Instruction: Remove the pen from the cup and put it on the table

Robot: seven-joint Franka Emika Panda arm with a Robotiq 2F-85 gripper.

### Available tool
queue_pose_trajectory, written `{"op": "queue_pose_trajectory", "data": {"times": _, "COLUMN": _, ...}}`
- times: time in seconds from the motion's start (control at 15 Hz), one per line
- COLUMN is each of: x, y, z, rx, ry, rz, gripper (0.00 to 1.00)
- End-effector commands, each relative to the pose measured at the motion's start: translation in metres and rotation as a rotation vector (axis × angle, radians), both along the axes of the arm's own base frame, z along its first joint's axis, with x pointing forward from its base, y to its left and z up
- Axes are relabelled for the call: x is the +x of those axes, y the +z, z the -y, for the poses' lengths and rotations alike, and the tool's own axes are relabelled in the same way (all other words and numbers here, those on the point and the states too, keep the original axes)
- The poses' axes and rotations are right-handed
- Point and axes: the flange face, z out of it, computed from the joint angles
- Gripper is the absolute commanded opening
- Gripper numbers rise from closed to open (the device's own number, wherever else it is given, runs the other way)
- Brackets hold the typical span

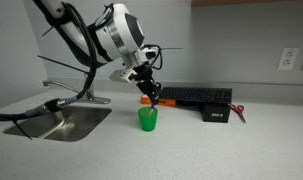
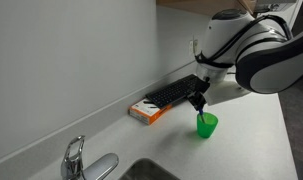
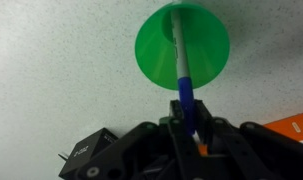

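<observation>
Light grey speckled countertop (image 1: 191, 150) carries your small green translucent cup (image 1: 148, 119), a black keyboard (image 1: 196, 96) and flat orange box (image 2: 146, 111) close behind it, steel sink (image 1: 66, 122) to one side. Your arm (image 1: 111, 35) bends down over the cup, gripper (image 3: 188, 125) pinched tight on the slim blue pen (image 3: 183, 85), whose lower end sits inside the cup.

Materials and finishes at the worktop.
Translucent, glossy green plastic: cup (image 3: 156, 50). Smooth bluish-purple plastic: pen (image 3: 185, 95). Matt, speckled light grey: table (image 3: 51, 80). Brushed stainless steel: sink (image 1: 79, 122). Polished metal: faucet (image 2: 75, 158).
</observation>
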Motion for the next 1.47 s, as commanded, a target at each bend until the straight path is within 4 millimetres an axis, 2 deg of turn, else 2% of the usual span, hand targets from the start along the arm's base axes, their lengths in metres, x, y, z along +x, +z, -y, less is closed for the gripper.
{"op": "queue_pose_trajectory", "data": {"times": 0.0, "x": -0.020, "y": 0.032, "z": -0.003, "rx": -0.020, "ry": 0.002, "rz": 0.055, "gripper": 0.00}}
{"op": "queue_pose_trajectory", "data": {"times": 0.07, "x": -0.028, "y": 0.045, "z": -0.005, "rx": -0.016, "ry": 0.010, "rz": 0.078, "gripper": 0.04}}
{"op": "queue_pose_trajectory", "data": {"times": 0.4, "x": -0.064, "y": 0.114, "z": -0.014, "rx": -0.006, "ry": 0.043, "rz": 0.167, "gripper": 0.04}}
{"op": "queue_pose_trajectory", "data": {"times": 0.53, "x": -0.060, "y": 0.125, "z": -0.025, "rx": 0.025, "ry": 0.076, "rz": 0.179, "gripper": 0.04}}
{"op": "queue_pose_trajectory", "data": {"times": 0.6, "x": -0.053, "y": 0.122, "z": -0.033, "rx": 0.047, "ry": 0.096, "rz": 0.164, "gripper": 0.04}}
{"op": "queue_pose_trajectory", "data": {"times": 0.73, "x": -0.035, "y": 0.097, "z": -0.049, "rx": 0.078, "ry": 0.120, "rz": 0.116, "gripper": 0.04}}
{"op": "queue_pose_trajectory", "data": {"times": 0.93, "x": -0.017, "y": 0.045, "z": -0.069, "rx": 0.105, "ry": 0.164, "rz": 0.003, "gripper": 0.04}}
{"op": "queue_pose_trajectory", "data": {"times": 1.13, "x": -0.002, "y": -0.006, "z": -0.082, "rx": 0.118, "ry": 0.218, "rz": -0.114, "gripper": 0.04}}
{"op": "queue_pose_trajectory", "data": {"times": 1.27, "x": 0.007, "y": -0.026, "z": -0.084, "rx": 0.122, "ry": 0.247, "rz": -0.161, "gripper": 0.04}}
{"op": "queue_pose_trajectory", "data": {"times": 1.4, "x": 0.016, "y": -0.036, "z": -0.086, "rx": 0.113, "ry": 0.267, "rz": -0.182, "gripper": 0.04}}
